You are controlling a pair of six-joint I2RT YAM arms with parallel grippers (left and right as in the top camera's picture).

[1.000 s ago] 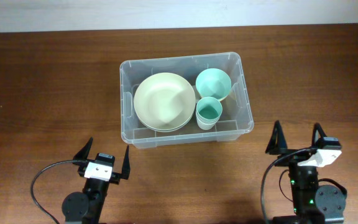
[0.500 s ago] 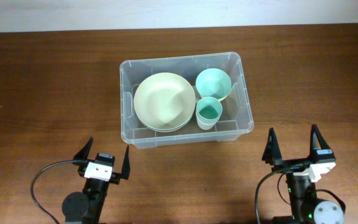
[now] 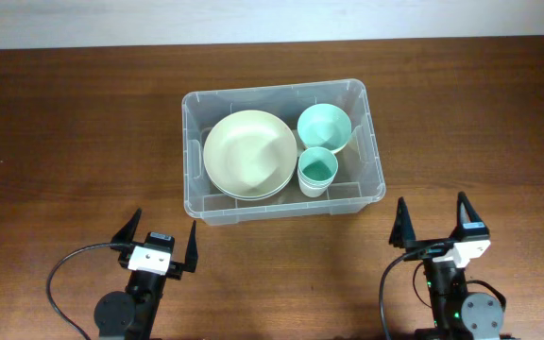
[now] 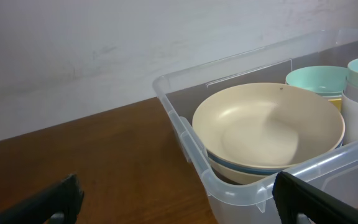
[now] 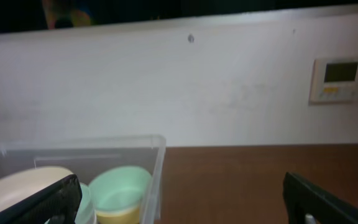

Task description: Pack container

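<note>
The right gripper (image 3: 431,210) has just drawn back toward its own base and squared itself up. A second ago it sat further right and slightly skewed. Now it faces straight ahead with its fingers spread wide and nothing between them. The left gripper (image 3: 164,223) hasn't budged and is likewise splayed open and empty. To me that looks like both arms settling back after the last placement, so the packing seems finished or close to it (no loose crockery shows on the table (image 3: 74,132)).

The container (image 3: 281,209) sits mid-table, just beyond both grippers. It is a clear, glossy plastic bin with rounded corners and a thick rolled rim. Inside on the left lies a broad cream bowl (image 3: 248,154), matte and shallow. From the left wrist view a bluish edge peeks out beneath it, so it is probably nested on another bowl. On the right is a mint-green bowl (image 3: 325,127), with a sliver of yellow showing under it from the right wrist. Just in front of it, touching, stands a mint cup (image 3: 317,172).
</note>
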